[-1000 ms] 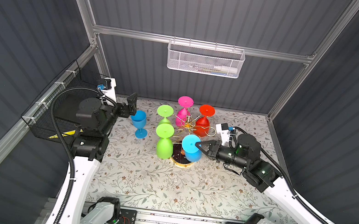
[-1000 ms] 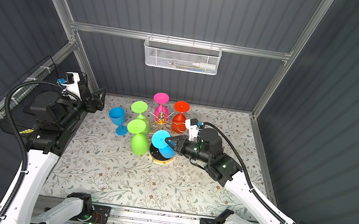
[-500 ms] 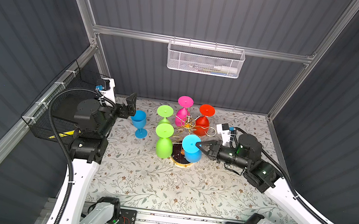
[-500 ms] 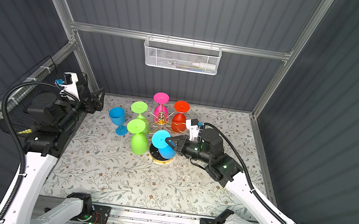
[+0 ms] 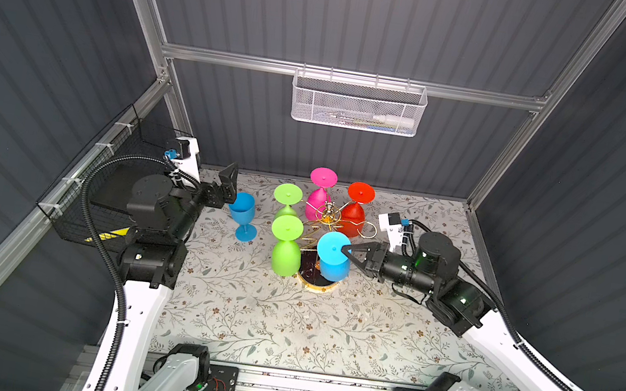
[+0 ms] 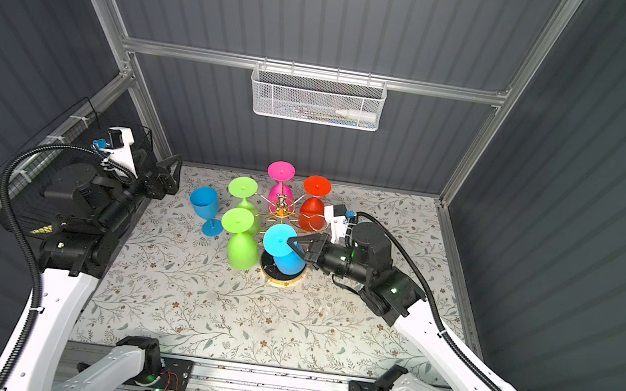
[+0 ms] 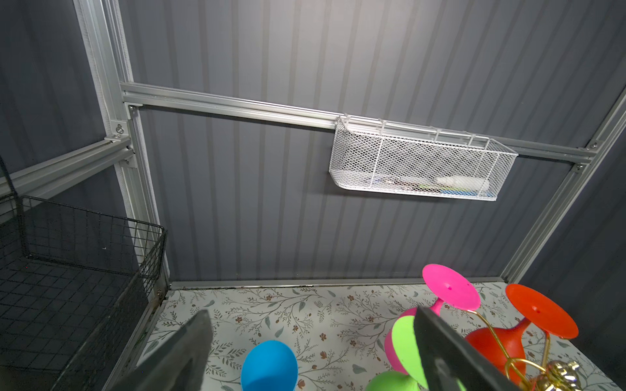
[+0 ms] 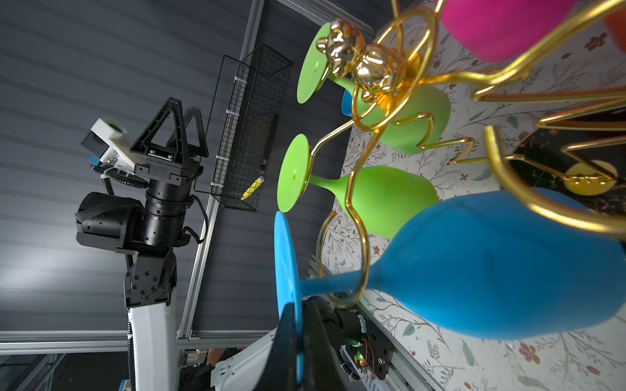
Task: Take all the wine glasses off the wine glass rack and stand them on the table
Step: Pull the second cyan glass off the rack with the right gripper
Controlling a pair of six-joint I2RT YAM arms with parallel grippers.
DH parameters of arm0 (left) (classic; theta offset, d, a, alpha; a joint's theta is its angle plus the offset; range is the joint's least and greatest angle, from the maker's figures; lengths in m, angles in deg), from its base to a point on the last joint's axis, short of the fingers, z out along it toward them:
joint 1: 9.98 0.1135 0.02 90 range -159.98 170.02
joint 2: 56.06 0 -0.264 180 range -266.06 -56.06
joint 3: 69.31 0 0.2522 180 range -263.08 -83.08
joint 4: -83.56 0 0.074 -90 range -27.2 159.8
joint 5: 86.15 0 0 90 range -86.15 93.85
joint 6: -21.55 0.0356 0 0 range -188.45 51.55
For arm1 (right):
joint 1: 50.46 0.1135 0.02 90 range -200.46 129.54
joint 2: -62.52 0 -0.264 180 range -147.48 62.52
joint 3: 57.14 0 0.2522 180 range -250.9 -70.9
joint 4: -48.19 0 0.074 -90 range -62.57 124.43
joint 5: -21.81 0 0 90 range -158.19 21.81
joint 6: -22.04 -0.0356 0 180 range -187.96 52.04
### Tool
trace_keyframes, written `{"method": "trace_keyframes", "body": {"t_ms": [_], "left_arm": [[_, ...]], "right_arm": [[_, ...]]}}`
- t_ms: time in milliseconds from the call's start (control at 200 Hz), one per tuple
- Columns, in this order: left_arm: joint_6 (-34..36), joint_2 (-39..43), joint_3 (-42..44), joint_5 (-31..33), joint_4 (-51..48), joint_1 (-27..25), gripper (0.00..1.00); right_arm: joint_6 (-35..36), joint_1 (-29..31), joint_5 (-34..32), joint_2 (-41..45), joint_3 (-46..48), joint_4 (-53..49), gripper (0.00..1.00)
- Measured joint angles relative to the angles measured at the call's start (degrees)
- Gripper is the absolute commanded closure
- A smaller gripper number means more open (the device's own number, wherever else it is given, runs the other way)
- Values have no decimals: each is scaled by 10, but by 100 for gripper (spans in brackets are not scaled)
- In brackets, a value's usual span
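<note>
Pinching the blue wine glass [image 5: 332, 270] by its foot, my right gripper [image 5: 344, 250] is slowly moving up; the wine glass rack [image 5: 328, 212] still holds it.

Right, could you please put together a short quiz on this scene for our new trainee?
1. True or false: the right gripper is shut on the round foot of the hanging blue wine glass on the wine glass rack.
2. What colour is the upright glass standing on the table, off the rack? A) pink B) blue C) red
3. Fill in: the jaws of the left gripper stand ___.
Key: 1 true; 2 B; 3 open.
</note>
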State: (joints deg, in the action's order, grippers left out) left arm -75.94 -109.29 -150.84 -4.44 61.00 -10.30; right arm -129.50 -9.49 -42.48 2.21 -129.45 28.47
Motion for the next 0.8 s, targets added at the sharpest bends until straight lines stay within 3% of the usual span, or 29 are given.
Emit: {"method": "trace_keyframes", "body": {"t_ms": [800], "left_arm": [[-14, 20, 0, -19, -37, 0, 6]], "right_arm": [[-4, 8, -29, -19, -21, 30, 100]]}}
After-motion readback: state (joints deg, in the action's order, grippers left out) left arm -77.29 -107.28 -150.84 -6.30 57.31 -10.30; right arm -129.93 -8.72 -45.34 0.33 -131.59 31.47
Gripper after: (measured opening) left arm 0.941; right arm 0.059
